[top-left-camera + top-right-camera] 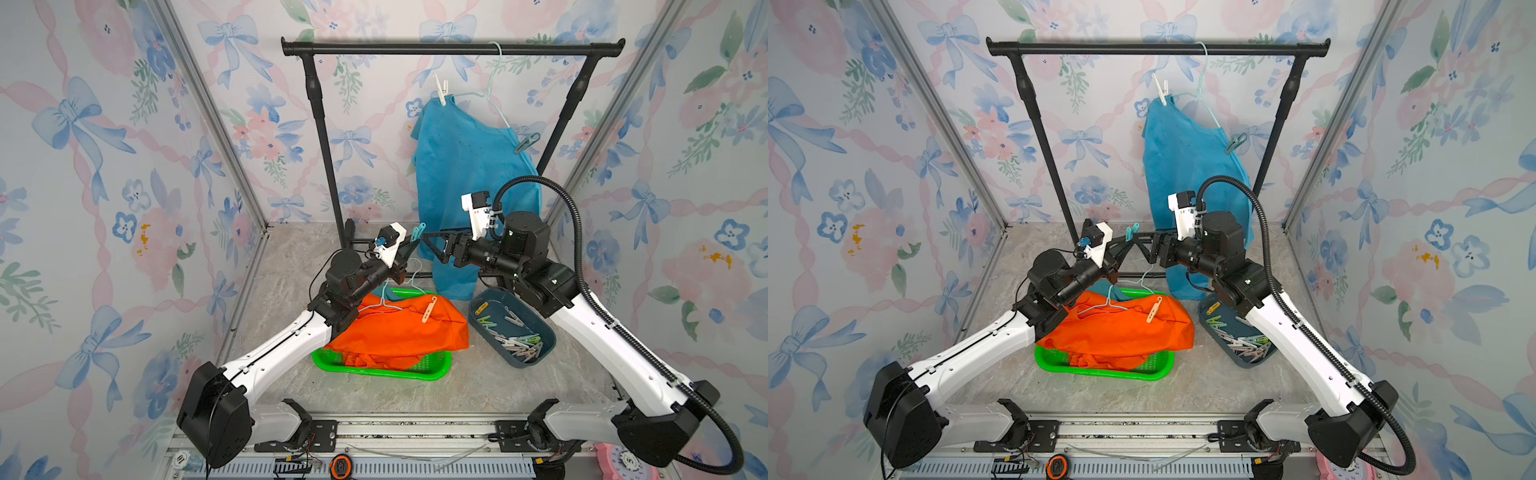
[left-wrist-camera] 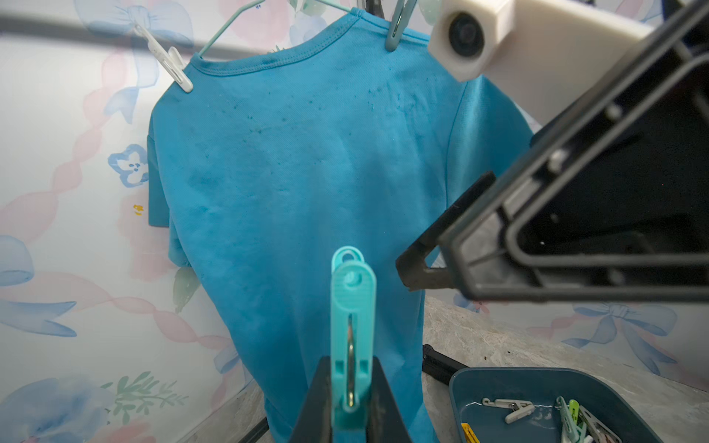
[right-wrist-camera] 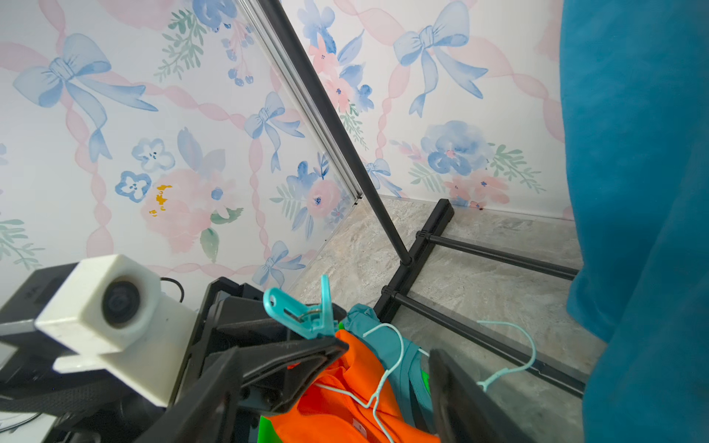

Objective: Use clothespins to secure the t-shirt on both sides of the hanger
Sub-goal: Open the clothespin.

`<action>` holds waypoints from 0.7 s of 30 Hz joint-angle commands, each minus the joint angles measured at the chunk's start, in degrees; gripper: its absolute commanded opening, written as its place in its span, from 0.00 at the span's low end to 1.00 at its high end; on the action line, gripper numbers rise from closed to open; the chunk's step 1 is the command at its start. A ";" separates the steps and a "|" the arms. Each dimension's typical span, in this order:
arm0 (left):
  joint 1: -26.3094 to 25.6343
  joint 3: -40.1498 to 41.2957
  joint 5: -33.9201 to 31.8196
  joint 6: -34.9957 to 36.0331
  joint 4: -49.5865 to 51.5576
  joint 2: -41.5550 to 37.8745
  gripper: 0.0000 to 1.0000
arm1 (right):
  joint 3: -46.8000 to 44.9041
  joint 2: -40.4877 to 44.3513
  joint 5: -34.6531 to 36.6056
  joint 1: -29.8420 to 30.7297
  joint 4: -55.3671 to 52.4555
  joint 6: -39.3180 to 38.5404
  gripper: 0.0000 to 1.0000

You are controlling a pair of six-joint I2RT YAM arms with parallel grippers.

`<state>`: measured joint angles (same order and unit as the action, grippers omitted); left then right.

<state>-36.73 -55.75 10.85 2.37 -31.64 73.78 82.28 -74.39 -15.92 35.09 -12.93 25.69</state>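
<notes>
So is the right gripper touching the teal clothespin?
Apart. The left wrist view shows blue shirt between the clothespin and the right gripper.

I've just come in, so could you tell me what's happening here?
The left gripper is shut on a teal clothespin, held up in front of the blue t-shirt hanging on a hanger from the rack. The right gripper is beside it, fingers open and empty. A white clothespin and a grey-green clothespin already grip its shoulders.
</notes>
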 commanded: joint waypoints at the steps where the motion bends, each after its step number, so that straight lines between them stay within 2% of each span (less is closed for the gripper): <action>1: -0.41 -1.56 -0.35 0.35 -0.54 0.08 0.06 | 1.83 -1.32 0.26 1.32 1.46 -1.76 0.78; 9: -0.88 -1.83 -1.01 0.62 -0.57 0.49 0.06 | 5.39 -5.10 5.72 4.48 1.15 -3.40 0.68; 18: -1.15 -1.46 -1.07 0.44 -0.53 0.92 0.06 | 5.57 -5.85 8.97 5.32 1.75 -3.19 0.48; 21: -1.15 -1.17 -1.32 0.35 -0.58 0.93 0.06 | 5.70 -5.86 9.44 5.33 2.02 -3.10 0.46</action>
<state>-37.54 -56.05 10.20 2.37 -31.64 74.32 85.82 -79.96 -8.27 39.88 -12.56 22.72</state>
